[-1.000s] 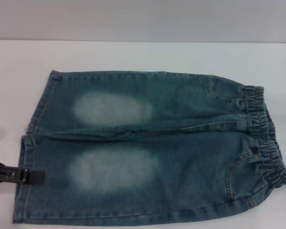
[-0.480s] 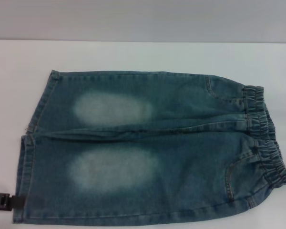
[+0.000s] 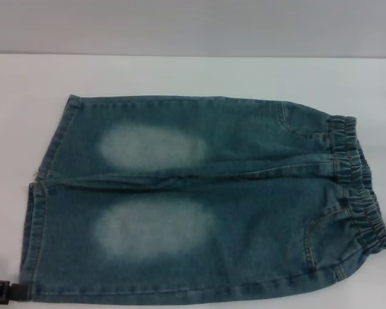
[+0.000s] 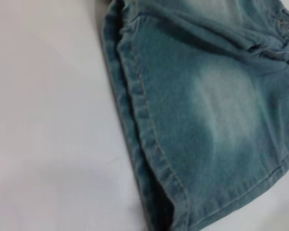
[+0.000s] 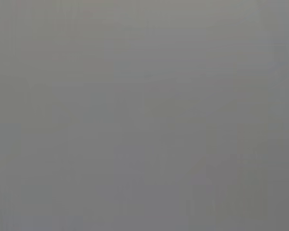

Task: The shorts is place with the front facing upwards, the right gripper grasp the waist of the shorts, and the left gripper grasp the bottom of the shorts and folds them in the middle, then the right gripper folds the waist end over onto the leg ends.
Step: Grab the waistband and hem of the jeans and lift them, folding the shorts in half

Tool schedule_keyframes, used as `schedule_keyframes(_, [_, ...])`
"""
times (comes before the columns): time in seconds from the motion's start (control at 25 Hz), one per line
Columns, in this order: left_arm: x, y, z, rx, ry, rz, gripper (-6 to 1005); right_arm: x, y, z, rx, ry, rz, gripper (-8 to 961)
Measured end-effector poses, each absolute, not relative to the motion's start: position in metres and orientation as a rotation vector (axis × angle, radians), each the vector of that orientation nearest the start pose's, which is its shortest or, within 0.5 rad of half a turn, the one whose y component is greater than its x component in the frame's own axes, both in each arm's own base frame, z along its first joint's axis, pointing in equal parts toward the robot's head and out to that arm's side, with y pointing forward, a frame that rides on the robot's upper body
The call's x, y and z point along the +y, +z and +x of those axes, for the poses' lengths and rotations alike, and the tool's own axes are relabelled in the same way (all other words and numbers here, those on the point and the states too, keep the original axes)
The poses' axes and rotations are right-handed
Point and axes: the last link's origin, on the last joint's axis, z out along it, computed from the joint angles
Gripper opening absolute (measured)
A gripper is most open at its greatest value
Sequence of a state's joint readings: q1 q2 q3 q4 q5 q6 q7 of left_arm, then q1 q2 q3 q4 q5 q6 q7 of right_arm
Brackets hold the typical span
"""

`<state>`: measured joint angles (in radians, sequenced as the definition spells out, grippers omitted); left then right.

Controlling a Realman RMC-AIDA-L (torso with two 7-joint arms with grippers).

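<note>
One pair of long blue denim shorts (image 3: 199,199) lies flat on our white table (image 3: 180,74). Our black left gripper (image 3: 1,291) sits just beside the straight stitched leg hems (image 3: 33,241); we cannot tell if its fingers are open. Nothing is grabbed yet. Next we should pinch a hem.
</note>
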<state>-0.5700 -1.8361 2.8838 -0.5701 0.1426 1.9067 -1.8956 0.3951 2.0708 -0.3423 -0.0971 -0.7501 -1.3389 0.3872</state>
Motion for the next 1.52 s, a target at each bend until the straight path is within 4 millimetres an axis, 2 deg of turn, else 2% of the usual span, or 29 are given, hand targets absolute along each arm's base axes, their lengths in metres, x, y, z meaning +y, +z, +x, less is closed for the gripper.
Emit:
schedule_keyframes(0.44, [0.231,0.079,-0.377,-2.056,-0.162,-2.372,810,0.303,0.082,0.382,0.572,0.804,-1.140,797])
schedule_keyframes(0.76, [0.242,0.068,-0.359,-2.038,-0.222,-2.462,811,0.303,0.081,0.384,0.583,0.794,-1.138,798])
schedule_keyframes(1.04, [0.251,0.067,-0.350,-2.004,-0.261,-2.492,810,0.304,0.081,0.386,0.591,0.788,-1.138,798])
schedule_keyframes(1.52, [0.259,0.065,-0.352,-1.958,-0.246,-2.472,811,0.309,0.080,0.382,0.589,0.790,-1.156,798])
